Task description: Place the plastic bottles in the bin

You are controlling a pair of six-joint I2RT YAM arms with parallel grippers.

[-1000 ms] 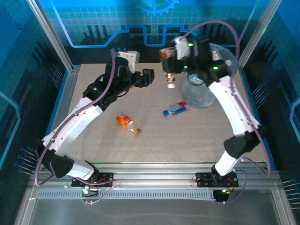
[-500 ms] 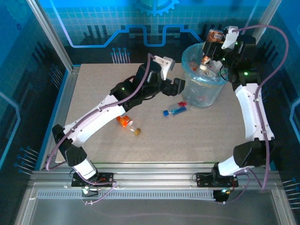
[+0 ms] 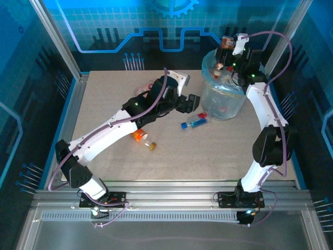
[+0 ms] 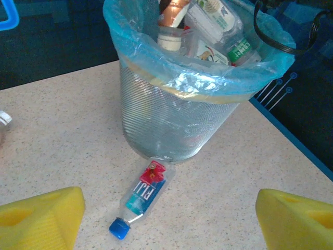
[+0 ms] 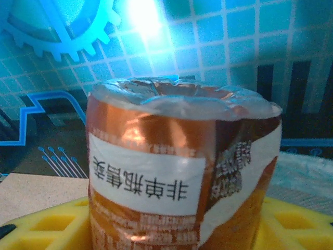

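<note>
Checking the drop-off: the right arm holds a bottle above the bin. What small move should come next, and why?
Probably open the right fingers: the copper-labelled bottle they grip hangs over the mouth of the bin, so it should fall inside.

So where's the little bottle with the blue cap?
In the top view the blue-capped bottle lies on its side on the table, just right of centre, at the foot of the bin, its cap pointing away from it.

Left arm: I see it stretched forward and to the right, wrist high.
Left gripper [image 3: 190, 102]: jaws wide apart.
Right arm: mine stands tall, wrist raised far back.
Right gripper [image 3: 226, 46]: clamped on a brown bottle [image 5: 177, 172].
</note>
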